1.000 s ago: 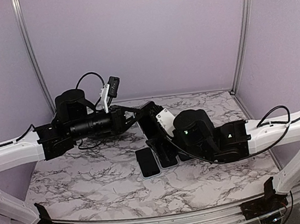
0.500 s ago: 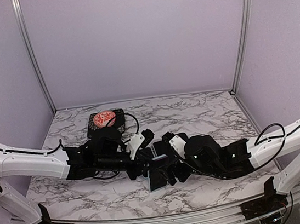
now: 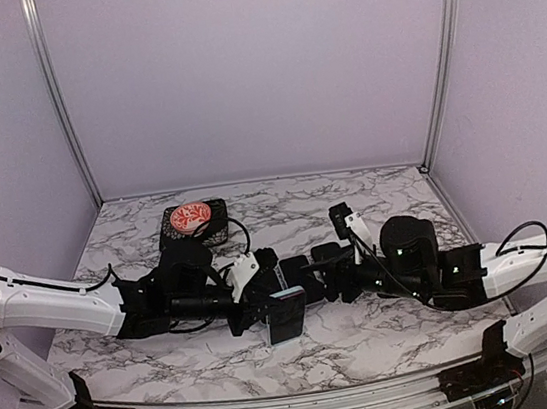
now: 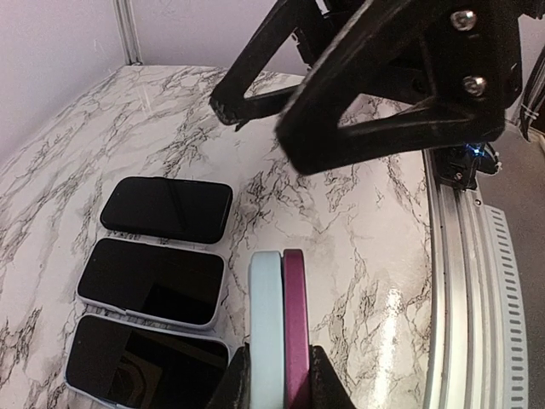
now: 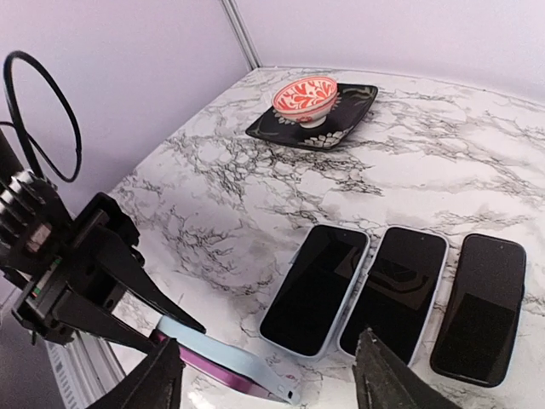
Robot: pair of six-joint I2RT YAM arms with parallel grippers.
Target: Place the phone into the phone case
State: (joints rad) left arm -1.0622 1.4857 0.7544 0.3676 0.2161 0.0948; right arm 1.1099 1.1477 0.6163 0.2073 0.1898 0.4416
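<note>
A: Left wrist view: left gripper [image 4: 271, 375] pinches the phone [image 4: 295, 319] and pale-blue phone case [image 4: 265, 324] together, upright on edge.

B: Right gripper [image 5: 268, 383] stands parted, seemingly holding nothing.

Three phones [image 5: 396, 290] flat; two cases, seemingly [image 4: 278, 319]; one bowl [image 5: 305, 97]; one tray [image 5: 352, 114].

Both arms have white link shells and black joint housings, with black cables looping along them. The left gripper [image 3: 267, 311] is black with a white plate near its wrist; the right gripper [image 3: 309, 279] is black too, with a white bracket behind it. The left wrist view shows triangular, open-framed black fingers [image 4: 400, 111] with silver screws
</note>
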